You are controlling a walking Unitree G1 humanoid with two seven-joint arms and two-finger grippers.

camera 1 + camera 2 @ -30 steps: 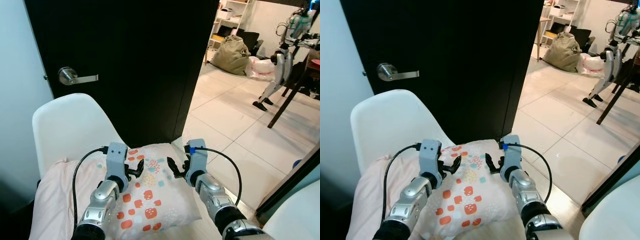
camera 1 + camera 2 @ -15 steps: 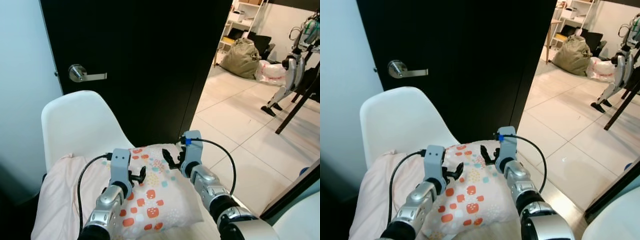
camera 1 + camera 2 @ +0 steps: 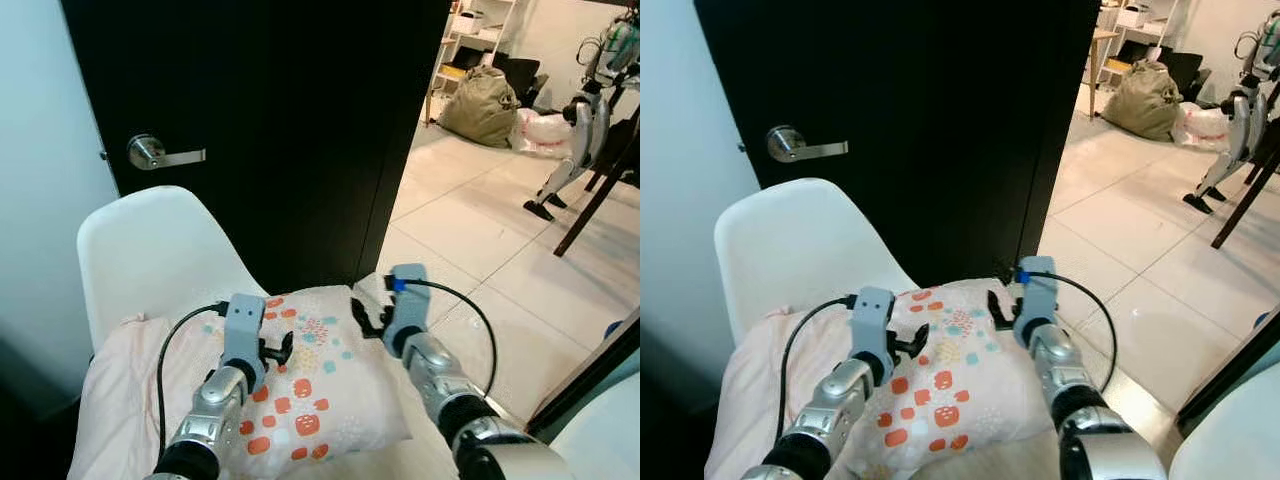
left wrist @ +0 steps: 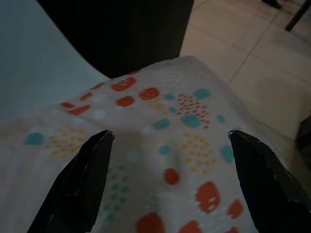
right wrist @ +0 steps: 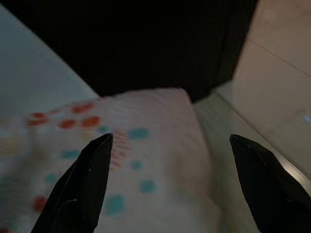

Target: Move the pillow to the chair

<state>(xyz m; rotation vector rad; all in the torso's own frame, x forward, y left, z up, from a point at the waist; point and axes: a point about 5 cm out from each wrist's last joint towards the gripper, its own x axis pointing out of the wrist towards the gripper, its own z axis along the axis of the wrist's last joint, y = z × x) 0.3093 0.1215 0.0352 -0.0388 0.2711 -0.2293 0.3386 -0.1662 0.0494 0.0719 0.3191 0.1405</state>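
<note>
A pale pillow (image 3: 320, 400) with orange and teal spots lies on the seat of a white shell chair (image 3: 150, 250), on top of a pink blanket (image 3: 115, 390). My left gripper (image 3: 276, 350) hovers open just above the pillow's left side. In the left wrist view the spotted fabric (image 4: 165, 145) lies between the spread fingers (image 4: 80, 182). My right gripper (image 3: 368, 318) is open over the pillow's far right corner. In the right wrist view the pillow edge (image 5: 146, 126) sits below the wide-apart fingers (image 5: 82, 184). Neither gripper holds anything.
A black door (image 3: 280, 110) with a silver lever handle (image 3: 160, 153) stands right behind the chair. To the right is tiled floor (image 3: 470, 230) with an olive bag (image 3: 485, 105), a two-legged robot (image 3: 575, 120) and a dark table leg (image 3: 600, 165).
My right gripper has slid to the right, toward the pillow's far right corner. The left gripper stays over the pillow. The view has shifted slightly.
</note>
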